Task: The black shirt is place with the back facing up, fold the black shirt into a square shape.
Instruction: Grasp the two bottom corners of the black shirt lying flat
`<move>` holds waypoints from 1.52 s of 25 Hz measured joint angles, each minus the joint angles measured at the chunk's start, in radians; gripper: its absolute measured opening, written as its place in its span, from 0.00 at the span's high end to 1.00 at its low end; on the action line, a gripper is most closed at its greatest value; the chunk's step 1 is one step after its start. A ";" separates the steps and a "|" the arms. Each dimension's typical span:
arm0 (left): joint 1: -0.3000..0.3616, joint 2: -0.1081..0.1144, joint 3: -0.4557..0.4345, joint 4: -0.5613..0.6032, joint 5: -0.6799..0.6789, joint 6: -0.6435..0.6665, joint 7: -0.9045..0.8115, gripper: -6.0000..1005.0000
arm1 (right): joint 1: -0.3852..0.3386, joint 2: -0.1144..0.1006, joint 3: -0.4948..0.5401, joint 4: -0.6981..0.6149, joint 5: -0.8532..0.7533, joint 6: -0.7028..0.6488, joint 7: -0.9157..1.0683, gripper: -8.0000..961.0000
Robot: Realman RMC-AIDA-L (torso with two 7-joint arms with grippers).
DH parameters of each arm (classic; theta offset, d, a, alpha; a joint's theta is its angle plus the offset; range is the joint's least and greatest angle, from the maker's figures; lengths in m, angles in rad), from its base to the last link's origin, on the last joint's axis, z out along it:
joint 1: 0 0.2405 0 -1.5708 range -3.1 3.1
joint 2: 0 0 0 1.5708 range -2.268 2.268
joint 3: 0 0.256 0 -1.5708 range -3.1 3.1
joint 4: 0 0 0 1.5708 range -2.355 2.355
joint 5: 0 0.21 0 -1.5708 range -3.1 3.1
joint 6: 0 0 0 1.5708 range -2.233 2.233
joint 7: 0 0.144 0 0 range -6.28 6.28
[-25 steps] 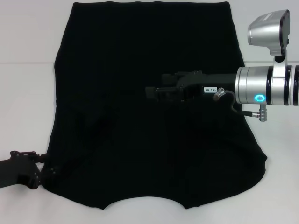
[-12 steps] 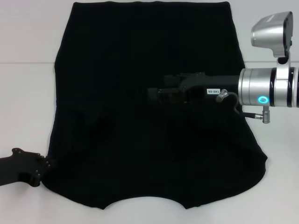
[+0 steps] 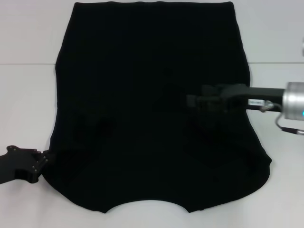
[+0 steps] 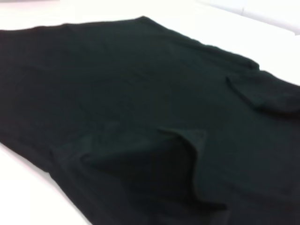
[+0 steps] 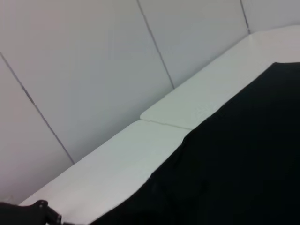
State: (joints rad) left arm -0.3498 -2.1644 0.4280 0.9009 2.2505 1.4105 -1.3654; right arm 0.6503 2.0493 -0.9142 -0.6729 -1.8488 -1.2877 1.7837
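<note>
Lying flat on the white table [image 3: 28, 104], the black shirt [image 3: 142, 95] shows its plain side, no lettering visible.
Above the shirt's right half hangs the right gripper [image 3: 192, 101], label unreadable; the left gripper [image 3: 42, 160] sits at its near-left edge; the left one's jaws are closed, the right one's open.

The right gripper [image 3: 190, 101] is black against the black shirt [image 3: 142, 71], so its open jaws are hard to see. The left gripper [image 3: 42, 162] is cut by the head view's edge, its fingertips lost against the cloth.
</note>
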 joint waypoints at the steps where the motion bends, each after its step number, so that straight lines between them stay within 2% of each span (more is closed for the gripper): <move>1: 0.001 0.000 0.000 -0.003 -0.008 0.006 0.002 0.97 | -0.011 -0.006 0.003 -0.004 0.000 -0.016 0.007 0.08; 8: 0.002 -0.003 0.003 -0.021 -0.031 0.022 0.005 0.97 | -0.109 -0.098 0.027 -0.004 -0.047 -0.059 0.122 0.08; 10: 0.000 -0.003 0.003 -0.031 -0.031 0.022 0.005 0.98 | -0.129 -0.117 0.039 -0.002 -0.078 -0.060 0.156 0.08; 13: -0.005 -0.003 0.006 -0.036 -0.032 0.022 0.006 0.98 | -0.140 -0.132 0.061 -0.001 -0.145 -0.066 0.209 0.08; 17: -0.010 -0.003 0.008 -0.037 -0.032 0.022 0.006 0.97 | -0.143 -0.136 0.090 0.000 -0.231 -0.074 0.266 0.08; 21: -0.012 -0.002 0.008 -0.037 -0.032 0.022 0.006 0.97 | -0.141 -0.128 0.097 0.002 -0.290 -0.078 0.288 0.08; 30: -0.014 0.000 0.005 -0.037 -0.032 0.022 0.006 0.97 | -0.111 -0.129 0.098 0.083 -0.337 -0.055 0.289 0.08; 38: -0.014 0.000 0.007 -0.037 -0.032 0.020 0.006 0.97 | -0.083 -0.123 0.092 0.099 -0.379 -0.049 0.291 0.08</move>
State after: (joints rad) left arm -0.3636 -2.1644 0.4352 0.8637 2.2181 1.4305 -1.3590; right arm 0.5672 1.9263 -0.8220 -0.5738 -2.2275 -1.3368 2.0742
